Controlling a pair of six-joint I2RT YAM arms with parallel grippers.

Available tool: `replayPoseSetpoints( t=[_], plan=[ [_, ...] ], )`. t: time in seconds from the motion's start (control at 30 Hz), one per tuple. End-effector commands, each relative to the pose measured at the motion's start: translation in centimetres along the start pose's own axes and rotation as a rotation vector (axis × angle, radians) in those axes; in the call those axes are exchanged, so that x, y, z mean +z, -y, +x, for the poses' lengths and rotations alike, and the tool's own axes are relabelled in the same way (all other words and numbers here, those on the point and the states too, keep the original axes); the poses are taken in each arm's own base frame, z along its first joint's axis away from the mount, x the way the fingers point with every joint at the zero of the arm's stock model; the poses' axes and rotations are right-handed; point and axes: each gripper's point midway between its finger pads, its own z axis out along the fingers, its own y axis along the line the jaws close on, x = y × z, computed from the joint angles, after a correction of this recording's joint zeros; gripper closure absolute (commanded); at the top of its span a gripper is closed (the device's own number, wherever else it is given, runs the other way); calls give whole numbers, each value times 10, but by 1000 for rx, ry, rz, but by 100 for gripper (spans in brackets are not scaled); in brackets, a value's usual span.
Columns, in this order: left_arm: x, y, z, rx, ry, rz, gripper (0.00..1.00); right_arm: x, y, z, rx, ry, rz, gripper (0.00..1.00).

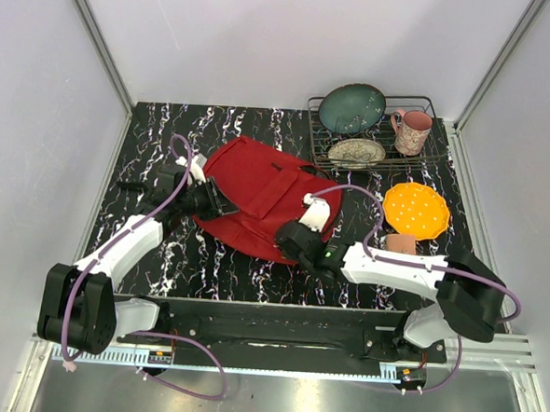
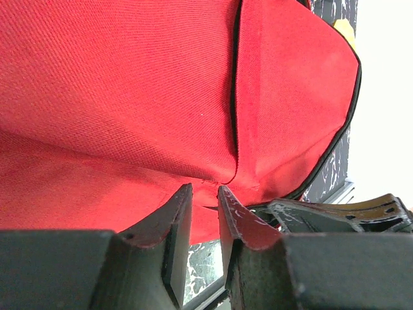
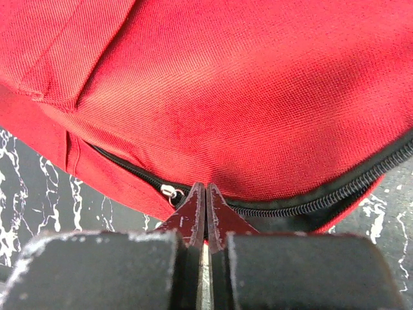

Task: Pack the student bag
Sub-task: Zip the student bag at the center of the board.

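From above: student bag (image 1: 257, 191) flat on black marbled table (image 1: 167, 134), left gripper (image 1: 224, 205) at its 8 o'clock edge, right gripper (image 1: 290, 233) at its 5 o'clock edge, orange plate (image 1: 416, 210) well apart at 3 o'clock. Left wrist: jaws narrowly parted, nothing between the tips, the red cloth beyond them. Right wrist: jaws pressed fully together against the zip line, zip pull (image 3: 170, 192) just beside at 9 o'clock; nothing seen between them.
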Motion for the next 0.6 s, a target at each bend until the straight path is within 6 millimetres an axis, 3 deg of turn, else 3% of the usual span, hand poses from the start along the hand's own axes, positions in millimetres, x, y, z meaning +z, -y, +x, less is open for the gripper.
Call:
replayPoseSetpoints(
  t=[0.0, 0.03, 0.07, 0.13, 0.17, 0.3, 0.43, 0.47, 0.53, 0.57],
  plan=[
    [-2, -1, -7, 44, 37, -9, 73, -14, 8, -26, 69, 109, 18, 100],
    [-2, -1, -7, 44, 39, -14, 72, -15, 9, -25, 74, 111, 18, 100],
    [-3, -3, -6, 46, 36, -18, 64, -17, 8, -29, 78, 119, 6, 100],
    [-4, -2, -5, 49, 34, -18, 46, -17, 4, -30, 72, 123, -16, 100],
    [-5, -1, -2, 51, 27, -7, 32, -18, 1, -29, 72, 116, -33, 100],
    [-23, 5, 0, 41, 71, -6, 12, -16, -8, -28, 67, 106, -59, 100],
    [-39, 1, 15, -63, 115, -16, 8, -16, -13, -29, 72, 108, -75, 100],
    [-38, -7, 30, -136, 99, -24, 8, -15, -14, -29, 70, 107, -76, 100],
    [-43, -5, 37, -172, 127, 9, 7, -17, -16, -32, 69, 112, -83, 100],
    [-41, -15, 49, -220, 112, -4, 6, -16, -16, -31, 66, 110, -83, 100]
  ],
)
